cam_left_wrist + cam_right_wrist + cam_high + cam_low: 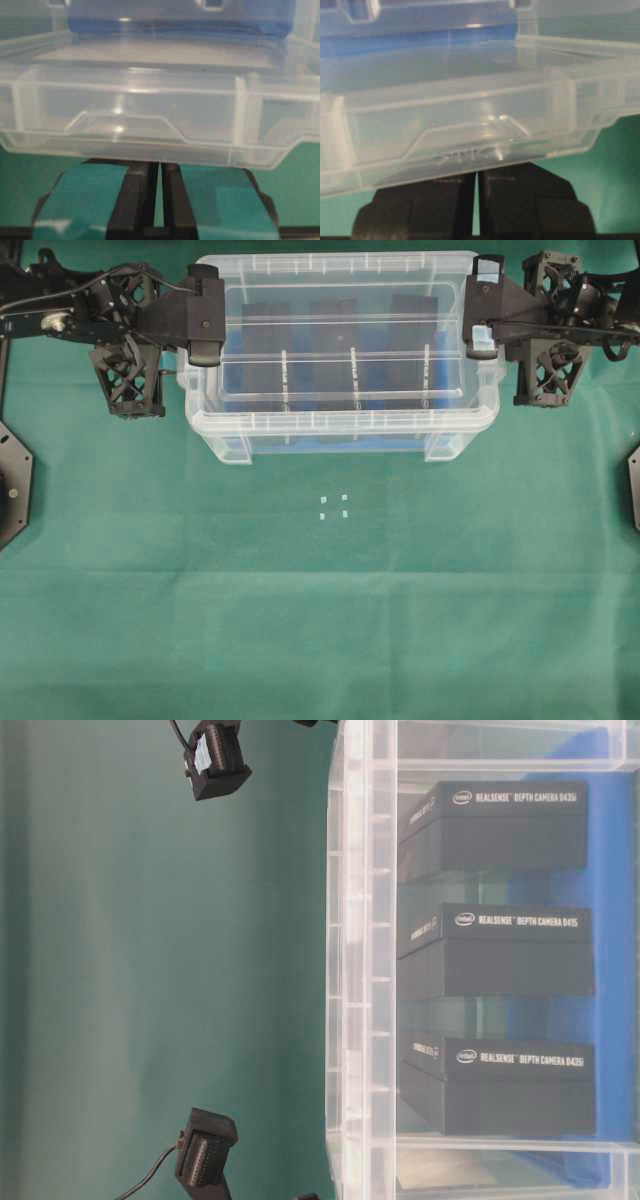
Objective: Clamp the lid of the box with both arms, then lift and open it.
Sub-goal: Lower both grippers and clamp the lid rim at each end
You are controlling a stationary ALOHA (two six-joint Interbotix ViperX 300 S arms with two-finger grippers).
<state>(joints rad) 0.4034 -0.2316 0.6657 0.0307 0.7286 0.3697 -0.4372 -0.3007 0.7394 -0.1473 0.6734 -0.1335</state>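
Note:
The clear lid (pixel 340 370) rests between my two grippers on the clear box (pixel 340 425), which has a blue bottom and three black blocks (pixel 500 950) inside. My left gripper (pixel 205 345) is shut at the lid's left end, and my right gripper (pixel 480 340) is shut at its right end. In the left wrist view the teal-taped fingers (pixel 95 200) meet under the lid's end rim (pixel 150 115), with the left gripper (pixel 159 165) shut and its tips hidden behind the plastic. In the right wrist view the lid (pixel 460 130) sits tilted, and the right gripper (pixel 477 175) is shut under its edge.
Green cloth covers the table, with small white markers (pixel 334 507) in front of the box. Black base plates sit at the left edge (pixel 12 485) and the right edge (pixel 633 485). Black arm parts (pixel 215 760) hang beside the box wall (pixel 360 970).

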